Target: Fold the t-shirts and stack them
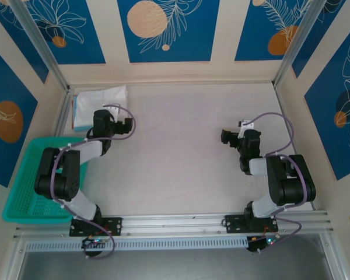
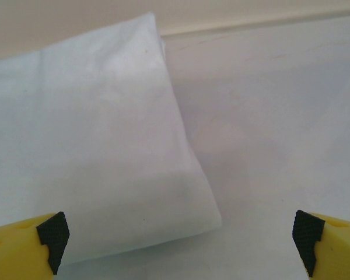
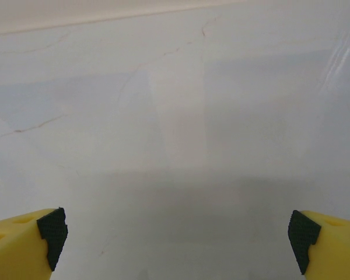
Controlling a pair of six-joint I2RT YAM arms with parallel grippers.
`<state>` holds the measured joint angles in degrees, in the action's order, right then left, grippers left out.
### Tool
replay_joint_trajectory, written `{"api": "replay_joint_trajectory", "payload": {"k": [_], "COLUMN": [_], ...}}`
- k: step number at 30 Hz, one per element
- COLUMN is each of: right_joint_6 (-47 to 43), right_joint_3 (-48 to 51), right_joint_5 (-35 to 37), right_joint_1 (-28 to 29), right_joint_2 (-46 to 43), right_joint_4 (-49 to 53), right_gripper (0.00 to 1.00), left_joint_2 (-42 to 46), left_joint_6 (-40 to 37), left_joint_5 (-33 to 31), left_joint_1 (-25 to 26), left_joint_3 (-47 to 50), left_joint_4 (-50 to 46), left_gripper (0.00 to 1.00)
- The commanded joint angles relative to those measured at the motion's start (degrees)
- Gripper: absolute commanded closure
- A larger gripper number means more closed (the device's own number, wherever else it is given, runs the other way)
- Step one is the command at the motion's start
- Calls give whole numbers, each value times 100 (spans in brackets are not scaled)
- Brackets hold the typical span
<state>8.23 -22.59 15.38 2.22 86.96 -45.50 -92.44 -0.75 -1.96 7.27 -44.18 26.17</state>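
Sitting folded at eleven o'clock on the table (image 1: 181, 157), the shirts (image 1: 102, 105) look stacked, white on top; left gripper (image 2: 178, 239) and right gripper (image 3: 178, 233) hang spread, empty; little seems left.

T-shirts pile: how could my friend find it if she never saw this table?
Look at the pale table, then its far left corner, beyond the teal mesh basket. The folded t-shirts lie there in a flat stack, white on top, a light-blue edge peeking out at the left. Unlike the basket's hard grid, they are smooth, soft cloth.
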Motion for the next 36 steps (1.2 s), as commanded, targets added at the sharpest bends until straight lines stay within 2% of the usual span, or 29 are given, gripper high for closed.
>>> {"api": "replay_joint_trajectory", "payload": {"k": [1, 7, 12, 17, 22, 24, 26, 29, 31, 36], "right_joint_6": [-90, -90, -93, -192, -225, -220, -234, -219, -234, -325], "right_joint_3": [37, 36, 40, 74, 29, 23, 33, 22, 50, 141], "right_joint_5": [-17, -39, -43, -289, -343, -341, -317, -317, -279, -184], "right_joint_1": [-19, -28, -28, -30, -29, -28, -20, -20, 1, 94], "right_joint_2": [32, 32, 23, -3, 33, 25, 32, 34, 32, 32], "right_joint_4": [-407, -399, -404, -426, -389, -383, -404, -398, -437, -619], "right_gripper": [1, 1, 1, 1, 1, 1, 1, 1, 1, 1], "left_joint_2": [203, 1092, 1381, 1245, 992, 845, 569, 593, 656, 439], "left_joint_6": [47, -139, -45, -114, -507, -568, -391, -215, -232, -184], "left_joint_5": [-36, -193, -230, 266, 869, 932, 711, 739, 714, 261], "left_joint_1": [-62, -63, -287, -349, -349, -349, -405, -551, -543, -446], "left_joint_3": [95, 528, 1075, 1686, 1444, 1464, 1456, 1527, 1880, 2078], "left_joint_4": [51, -524, -268, 397, 313, 595, 858, 976, 1526, 2065], "left_gripper": [0, 0, 0, 0, 0, 0, 0, 0, 0, 0]}}
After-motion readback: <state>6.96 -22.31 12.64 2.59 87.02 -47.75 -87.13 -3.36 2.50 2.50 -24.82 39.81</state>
